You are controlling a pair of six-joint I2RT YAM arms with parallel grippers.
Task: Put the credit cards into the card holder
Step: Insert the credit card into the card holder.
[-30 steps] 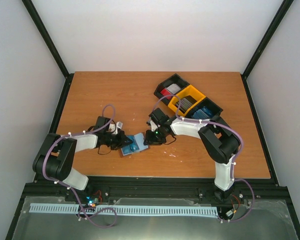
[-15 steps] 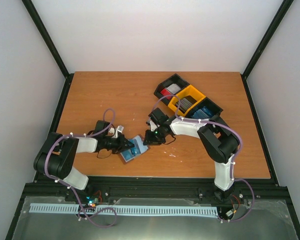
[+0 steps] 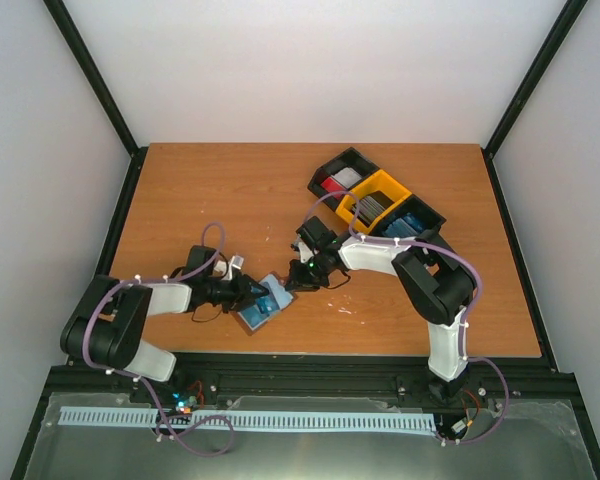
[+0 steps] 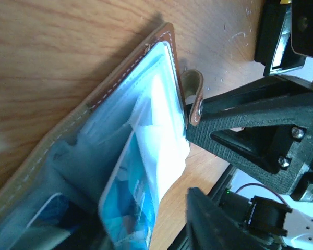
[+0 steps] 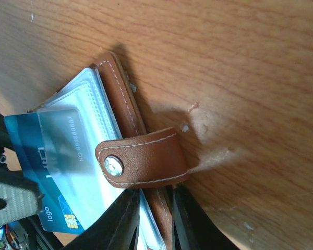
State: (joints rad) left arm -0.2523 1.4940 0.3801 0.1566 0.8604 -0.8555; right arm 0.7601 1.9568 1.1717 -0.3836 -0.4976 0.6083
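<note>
The blue plastic credit card [image 4: 129,208] sits half inside the brown leather bifold card holder [image 5: 146,156], which the right gripper [image 5: 155,221] pinches by its edge; the left gripper [image 3: 250,292], jaws slightly parted, should push it home.

Table [image 5: 240,62]: wood grain, satin, a few pale scuffs. Wallet [image 5: 126,104]: smooth brown leather with pale stitching, and its tab [image 5: 151,156] has a shiny metal snap [image 5: 113,165]. Sleeves [image 5: 75,94]: clear glossy plastic. Card [image 5: 36,135]: glossy blue plastic. My right fingers [image 4: 235,130]: matt black plastic, slightly grainy.
</note>
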